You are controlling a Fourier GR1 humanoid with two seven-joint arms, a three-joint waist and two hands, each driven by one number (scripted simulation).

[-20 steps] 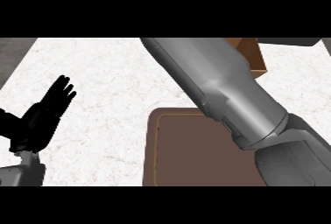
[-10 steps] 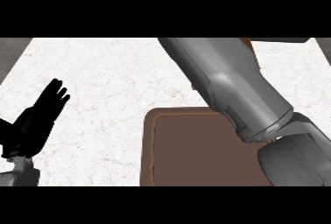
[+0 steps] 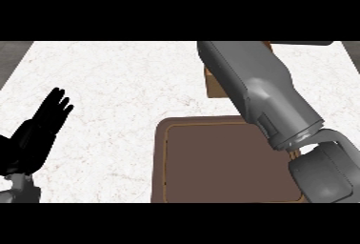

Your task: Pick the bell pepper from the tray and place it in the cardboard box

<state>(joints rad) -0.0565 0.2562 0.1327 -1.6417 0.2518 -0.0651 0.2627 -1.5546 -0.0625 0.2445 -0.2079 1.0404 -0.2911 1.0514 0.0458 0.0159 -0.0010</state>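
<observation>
A brown tray lies on the white counter at the lower middle, and its visible surface holds nothing. Only a brown corner of the cardboard box shows at the upper right, behind my right forearm. That grey forearm runs from the lower right up past the top of the view, so my right hand is out of sight. No bell pepper shows anywhere. My left hand rests open at the left edge, fingers straight and pointing up.
The white marble counter spreads across the left and middle. Its dark edge shows at the top left corner and at the far right.
My right forearm has moved further right, so more of the tray shows. The box corner shows again beside the forearm. My left hand stays open.
</observation>
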